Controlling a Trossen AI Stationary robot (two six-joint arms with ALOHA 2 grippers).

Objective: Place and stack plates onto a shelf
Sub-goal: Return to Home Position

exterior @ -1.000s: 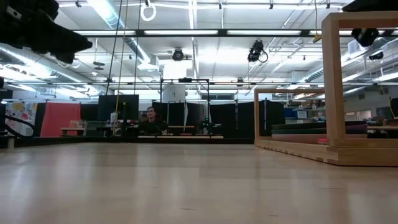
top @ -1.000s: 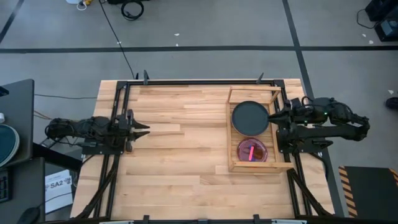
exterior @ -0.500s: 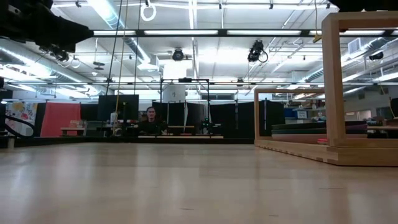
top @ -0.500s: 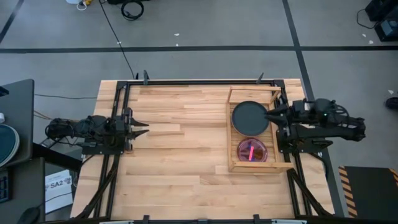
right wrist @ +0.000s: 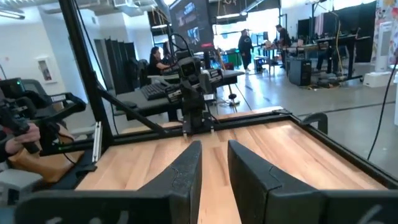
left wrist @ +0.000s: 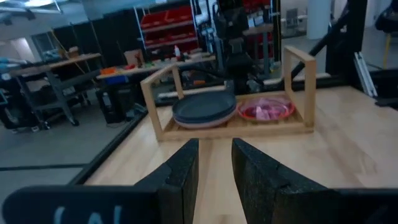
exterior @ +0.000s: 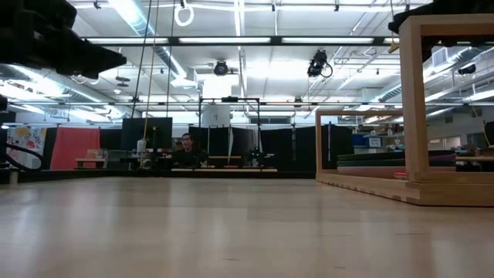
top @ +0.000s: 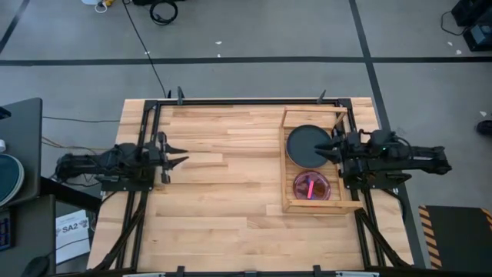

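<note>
Light-wood shelf [top: 287, 206] near the table's right edge, dark plate stack [top: 309, 145] beside translucent red-pink stack [top: 311, 186], both lying flat

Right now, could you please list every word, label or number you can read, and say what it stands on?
"SA2": on the white sheet left of the table; its smaller print is too small to read.
Pale lettering on the left pincer, in the left wrist view: cut off and blurred, unreadable.
No other text can be read.
</note>
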